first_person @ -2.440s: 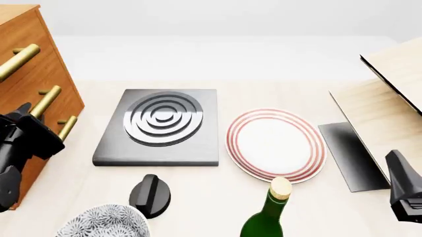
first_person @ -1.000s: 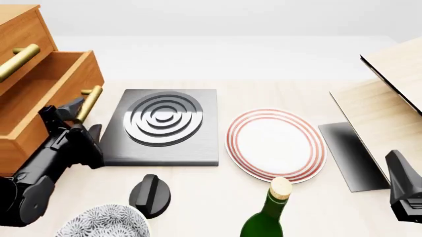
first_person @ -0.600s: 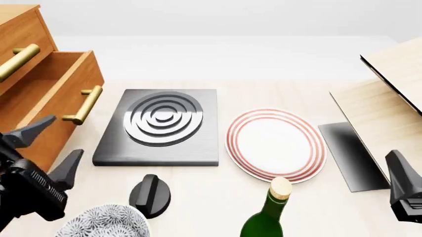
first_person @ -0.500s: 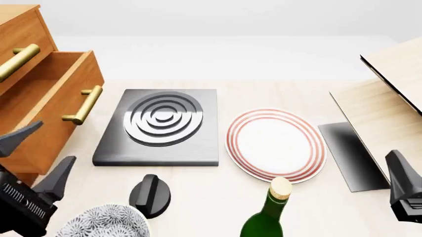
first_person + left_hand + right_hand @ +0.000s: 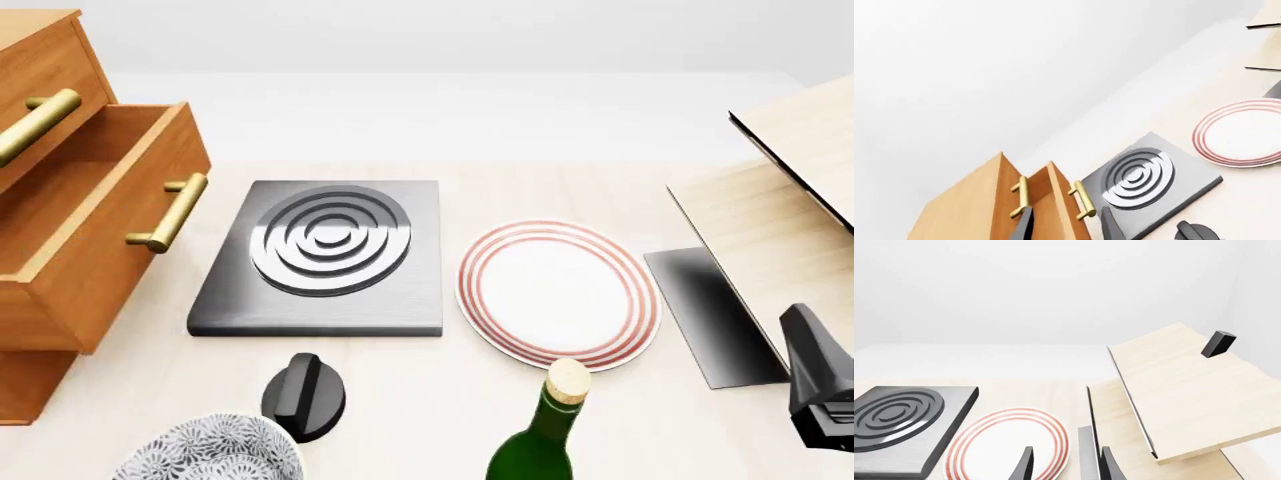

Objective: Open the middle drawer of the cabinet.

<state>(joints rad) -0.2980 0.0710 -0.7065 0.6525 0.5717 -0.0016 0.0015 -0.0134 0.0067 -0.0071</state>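
The orange-brown cabinet (image 5: 34,60) stands at the table's left edge. Its middle drawer (image 5: 100,225) is pulled well out toward the middle of the table, with its brass bar handle (image 5: 167,213) free. The top drawer's handle (image 5: 34,125) sits further back, and that drawer is closed. My left gripper (image 5: 1066,227) is out of the front view. In the left wrist view its fingers stand open and empty, well back from the cabinet (image 5: 967,210) and the pulled-out middle drawer (image 5: 1057,197). My right gripper (image 5: 1064,467) is open and empty at the near right, and only part of it shows in the front view (image 5: 817,390).
A grey burner plate (image 5: 320,255) lies beside the open drawer, and a red-ringed plate (image 5: 558,290) lies to its right. A black knob (image 5: 304,395), a patterned bowl (image 5: 207,450) and a green bottle (image 5: 541,440) sit near the front edge. Pale slanted boards (image 5: 787,220) and a dark sheet (image 5: 707,315) stand at the right.
My left gripper pulled the middle drawer out, let go of its handle, then drew back to the near left and out of the front view. The drawer stays open. The right arm is still.
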